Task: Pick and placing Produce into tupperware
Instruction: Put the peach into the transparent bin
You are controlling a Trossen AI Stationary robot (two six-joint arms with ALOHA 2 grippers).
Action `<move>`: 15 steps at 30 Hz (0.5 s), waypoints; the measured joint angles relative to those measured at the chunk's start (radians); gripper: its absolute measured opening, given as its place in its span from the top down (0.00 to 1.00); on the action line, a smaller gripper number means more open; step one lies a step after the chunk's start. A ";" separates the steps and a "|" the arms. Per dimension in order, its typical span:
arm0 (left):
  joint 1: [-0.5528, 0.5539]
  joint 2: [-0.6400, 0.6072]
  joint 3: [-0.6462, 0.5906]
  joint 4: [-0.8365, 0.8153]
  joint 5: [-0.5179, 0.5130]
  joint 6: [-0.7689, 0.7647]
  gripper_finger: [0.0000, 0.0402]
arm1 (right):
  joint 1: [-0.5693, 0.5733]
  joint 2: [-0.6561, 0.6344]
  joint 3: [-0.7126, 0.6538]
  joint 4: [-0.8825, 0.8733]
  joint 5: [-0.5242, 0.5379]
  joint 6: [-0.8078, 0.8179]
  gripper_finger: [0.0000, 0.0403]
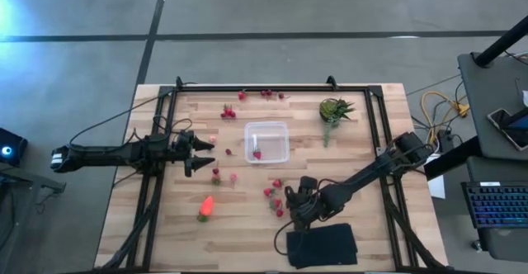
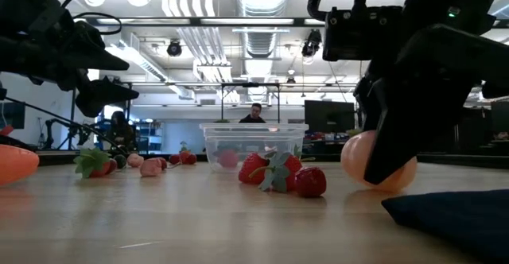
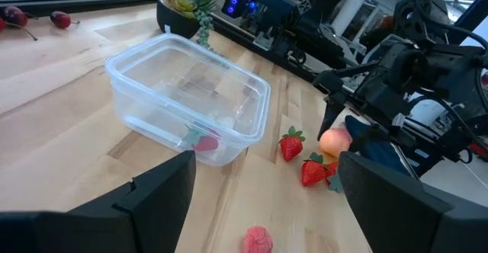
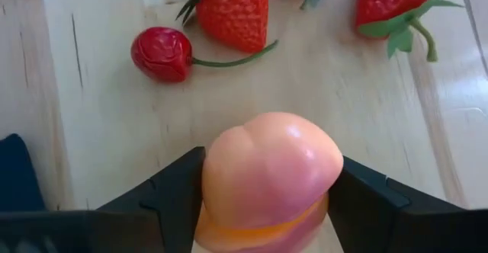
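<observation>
The clear tupperware [image 1: 266,141] stands mid-table with one red piece [image 1: 256,153] inside. The round orange-pink fruit [image 4: 267,177] sits between the fingers of my right gripper [image 1: 295,210], near the table's near edge. Strawberries [image 1: 273,193] and a cherry [image 4: 162,53] lie just left of it. The orange carrot-like piece [image 1: 206,206] lies on its side toward the near left. More small red pieces [image 1: 228,111] are scattered on the wood. My left gripper [image 1: 200,153] hovers open, left of the tupperware [image 3: 191,108], holding nothing. My right gripper has the round fruit pinched between its two fingers, one on each side [image 4: 217,184]. The fingers [image 2: 390,137] slant down at it from the table's right. The fruit's underside [image 2: 374,186] looks level with the tabletop; whether it is lifted clear, I cannot tell.
A spiky green plant [image 1: 334,109] stands at the far right. A flat black cloth [image 1: 323,245] lies at the near edge beside my right gripper. Cherries [image 1: 266,93] line the far edge. Black frame rails [image 1: 375,117] border the table. A person [image 2: 254,113] shows far behind.
</observation>
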 joint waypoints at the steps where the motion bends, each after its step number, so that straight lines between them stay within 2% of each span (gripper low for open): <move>1: 0.000 0.000 0.000 0.000 0.000 0.000 0.24 | 0.000 0.000 0.000 -0.004 0.000 0.002 0.43; 11: 0.000 0.000 0.000 0.000 0.000 0.000 0.24 | -0.017 -0.016 0.057 -0.066 -0.002 -0.019 0.43; 15: 0.000 -0.001 0.000 0.000 0.000 0.000 0.24 | -0.041 -0.045 0.104 -0.136 0.049 -0.061 0.43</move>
